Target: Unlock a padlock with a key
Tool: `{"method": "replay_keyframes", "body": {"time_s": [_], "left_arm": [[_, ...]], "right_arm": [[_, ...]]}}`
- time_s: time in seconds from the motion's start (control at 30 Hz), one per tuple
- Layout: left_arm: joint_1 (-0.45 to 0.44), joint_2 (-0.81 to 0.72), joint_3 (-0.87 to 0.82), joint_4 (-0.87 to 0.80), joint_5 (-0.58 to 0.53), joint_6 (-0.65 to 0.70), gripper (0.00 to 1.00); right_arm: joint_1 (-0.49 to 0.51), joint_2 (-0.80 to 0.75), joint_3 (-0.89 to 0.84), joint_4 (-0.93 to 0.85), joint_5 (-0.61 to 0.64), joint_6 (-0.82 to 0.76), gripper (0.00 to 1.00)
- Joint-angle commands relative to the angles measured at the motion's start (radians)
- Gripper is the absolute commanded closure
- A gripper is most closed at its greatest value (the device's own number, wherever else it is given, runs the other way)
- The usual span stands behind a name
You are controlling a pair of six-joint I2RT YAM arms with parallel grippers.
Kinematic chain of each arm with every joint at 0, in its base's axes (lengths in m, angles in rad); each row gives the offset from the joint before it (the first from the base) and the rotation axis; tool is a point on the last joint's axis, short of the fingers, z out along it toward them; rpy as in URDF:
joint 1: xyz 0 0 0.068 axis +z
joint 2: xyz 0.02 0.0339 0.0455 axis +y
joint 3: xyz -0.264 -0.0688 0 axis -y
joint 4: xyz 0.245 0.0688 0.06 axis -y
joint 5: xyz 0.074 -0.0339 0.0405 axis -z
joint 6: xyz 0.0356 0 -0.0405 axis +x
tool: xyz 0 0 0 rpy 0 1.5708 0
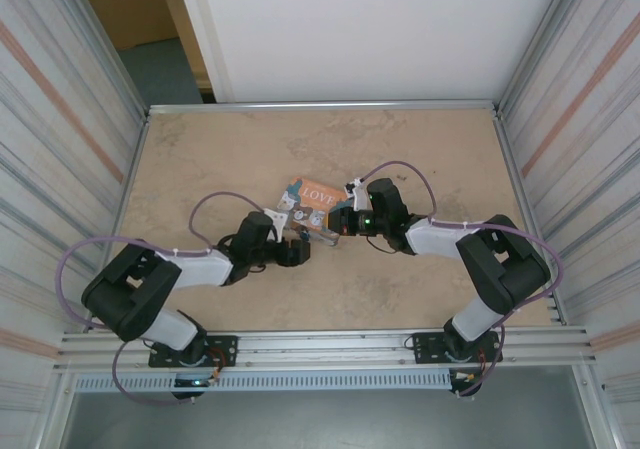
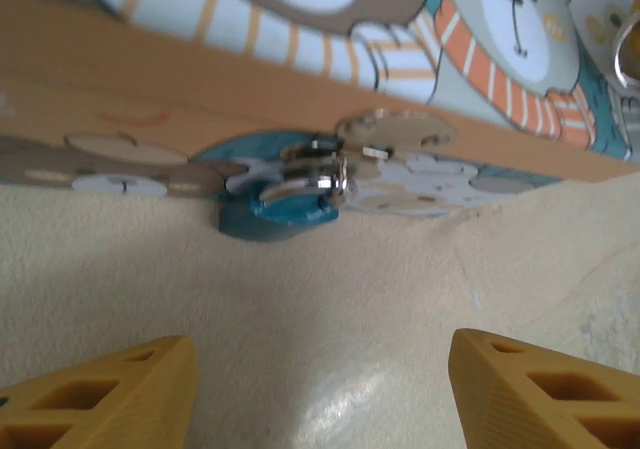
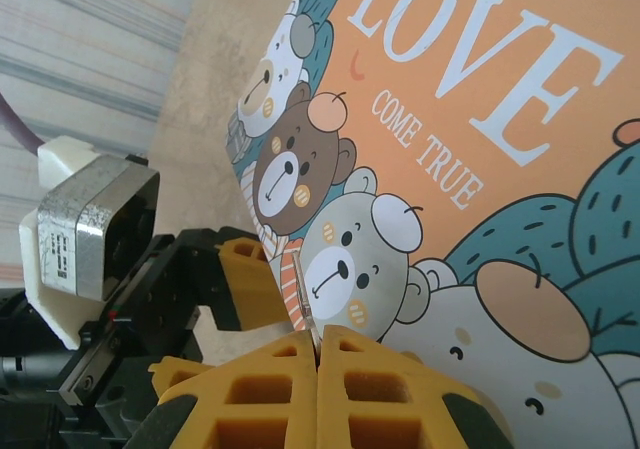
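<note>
Padlock (image 2: 285, 207) against tin (image 2: 150, 69), left tool (image 2: 320, 389) spread low before it, right tool (image 3: 317, 369) pinching key (image 3: 303, 291)

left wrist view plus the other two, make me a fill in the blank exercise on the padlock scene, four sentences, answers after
1. The padlock at the side of the tin has a ____ body.
2. The tin's lid reads ____ COME TRUE.
3. The left tool, facing the padlock, has its jaws ____.
4. The right tool has its jaws ____ on the thin silvery key.
Missing words: blue; LOVE; open; shut.
</note>
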Motion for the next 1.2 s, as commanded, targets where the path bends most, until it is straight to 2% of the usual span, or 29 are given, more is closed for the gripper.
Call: {"method": "replay_keyframes", "body": {"time_s": [0.0, 0.57, 1.17], "left_arm": [[-0.003, 0.033, 0.039, 0.04, -0.035, 0.04, 0.33], [-0.004, 0.154, 0.126, 0.061, -0.034, 0.072, 0.42], [-0.049, 0.162, 0.106, 0.134, -0.072, -0.033, 0.55]], "right_arm": [[0.019, 0.025, 0.008, -0.099, 0.028, -0.027, 1.0], [0.018, 0.017, 0.005, -0.104, 0.029, -0.035, 1.0], [0.025, 0.02, 0.003, -0.095, 0.033, -0.03, 1.0]]}}
